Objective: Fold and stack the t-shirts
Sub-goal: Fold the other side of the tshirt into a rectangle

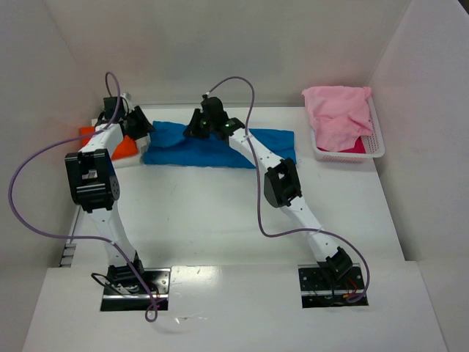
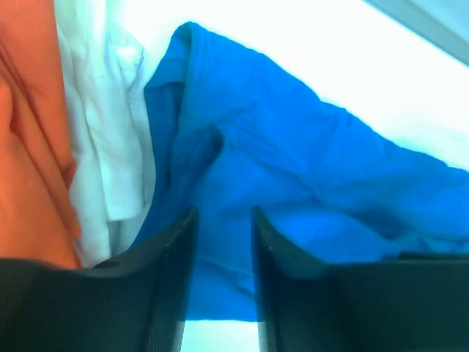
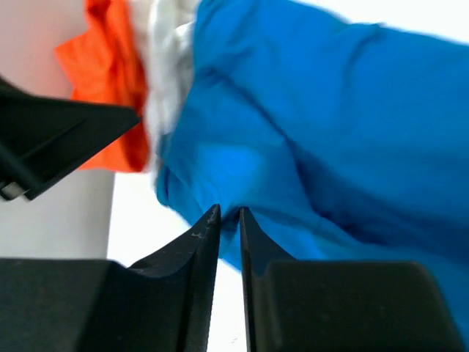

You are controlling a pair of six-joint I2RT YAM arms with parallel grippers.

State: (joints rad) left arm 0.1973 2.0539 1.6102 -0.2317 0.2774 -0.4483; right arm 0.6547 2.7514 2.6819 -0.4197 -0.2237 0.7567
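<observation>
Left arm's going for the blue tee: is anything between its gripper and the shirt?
Nothing visible. The left gripper faces the blue t-shirt directly, jaws apart. The orange t-shirt and a white garment lie off to one side, not in the path.

Count across views: 5 cloth items, 1 basket, 2 arms.

Cloth, one per colour:
- 1 blue t-shirt (image 1: 220, 150), upper centre of the top view
- 1 orange t-shirt (image 1: 126, 149), upper left
- 1 pale pink t-shirt (image 1: 337, 110), upper right
- 1 white cloth (image 2: 102, 147) between the orange and the blue, garment type unreadable
- 1 magenta piece (image 1: 355, 147) under the pink

White plastic basket (image 1: 375, 149): 1. Arms: 2, left arm (image 1: 91, 180) and right arm (image 1: 282, 183). Grippers: 2, left gripper (image 2: 223, 242) and right gripper (image 3: 229, 220), each with 2 fingers, so 4 total. Purple cables (image 1: 257, 198): 2, one per arm. Black base plates (image 1: 135, 287): 2, along the bottom of the frame.
</observation>
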